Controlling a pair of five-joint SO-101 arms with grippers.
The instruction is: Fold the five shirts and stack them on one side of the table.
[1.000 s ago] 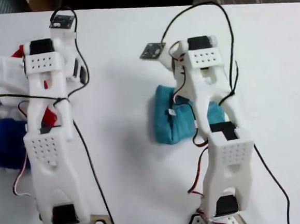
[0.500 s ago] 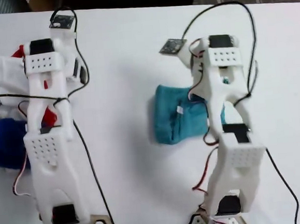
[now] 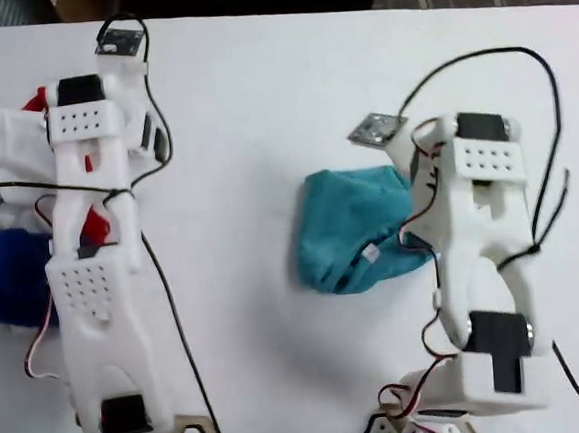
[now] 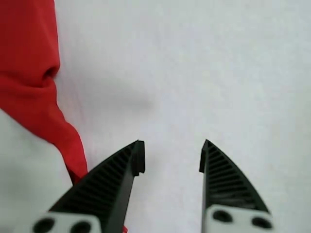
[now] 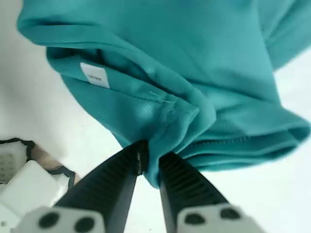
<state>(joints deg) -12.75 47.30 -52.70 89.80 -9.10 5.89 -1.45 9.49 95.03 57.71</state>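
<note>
Pinching a fold of the teal shirt (image 5: 160, 73), my right claw (image 5: 151, 153) has both fingers pressed onto a doubled hem, with the cloth bunching up just past the tips. The shirt lies crumpled near the middle of the table (image 3: 240, 100), partly tucked under the right arm (image 3: 483, 251), its small white label (image 3: 371, 254) facing up. I judge the grip sits at the hem so that I can drag or lift that edge across and flatten the bundle into a proper fold; it is not folded yet. My left claw (image 4: 171, 148) is spread wide and holds nothing. It hangs over bare tabletop with the red shirt (image 4: 34, 87) just beside one finger, which looks like a waiting pose close to the next garment. Around the left arm (image 3: 96, 242) the white shirt (image 3: 8, 143) and the blue shirt (image 3: 8, 274) sit heaped against the table's left edge, so that side is crowded. Open room lies between the two arms and beyond the teal shirt toward the far edge, and I would spread the cloth there. A black cable (image 3: 520, 88) loops high off the right arm, and I judge it could snag on a wide swing.
</note>
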